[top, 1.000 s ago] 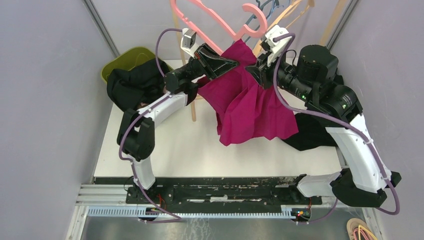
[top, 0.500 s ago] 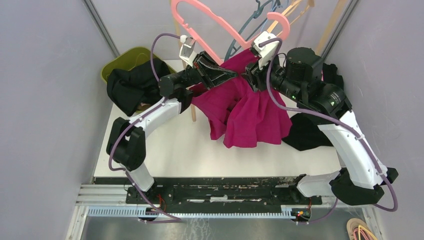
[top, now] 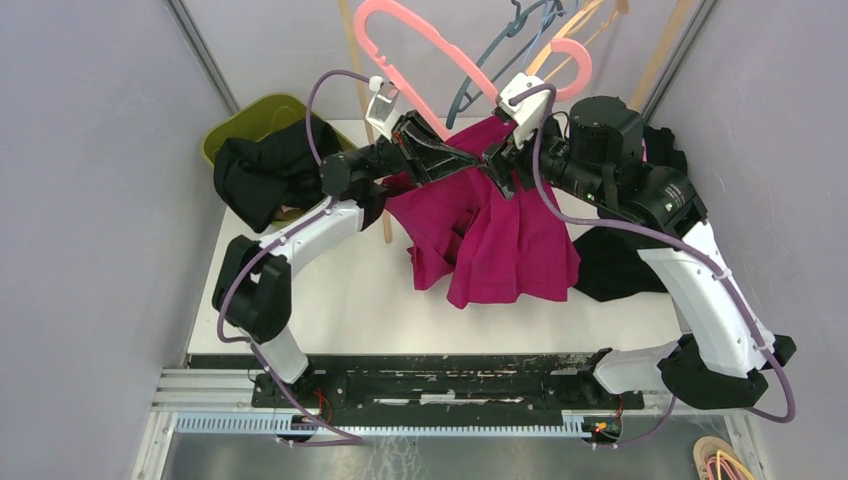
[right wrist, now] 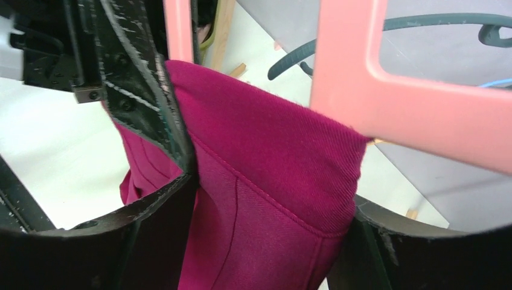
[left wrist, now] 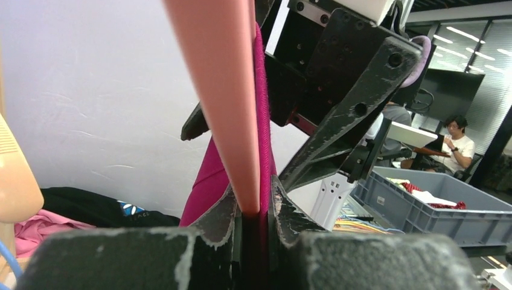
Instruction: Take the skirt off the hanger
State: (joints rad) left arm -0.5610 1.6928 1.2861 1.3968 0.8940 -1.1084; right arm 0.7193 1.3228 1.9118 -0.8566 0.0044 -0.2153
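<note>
A: Where does the pink hanger (top: 432,55) end?
B: Can't tell from above; its lower arm goes behind the skirt (top: 500,235) and the left end effector (top: 462,160). The left wrist view cuts it at the top edge.
A: The black cloth (top: 605,265) at the tabletop's (top: 340,290) right edge?
B: Partly under the right arm, and the skirt's lower part runs off the right wrist view's bottom edge

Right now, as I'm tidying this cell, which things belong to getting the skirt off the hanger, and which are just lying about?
In the job: magenta skirt, pink hanger, left gripper clamped on the hanger, right gripper at the skirt's waistband.
Lying about: black clothes in the green bin, black garment at the table's right edge, grey-blue hanger.
</note>
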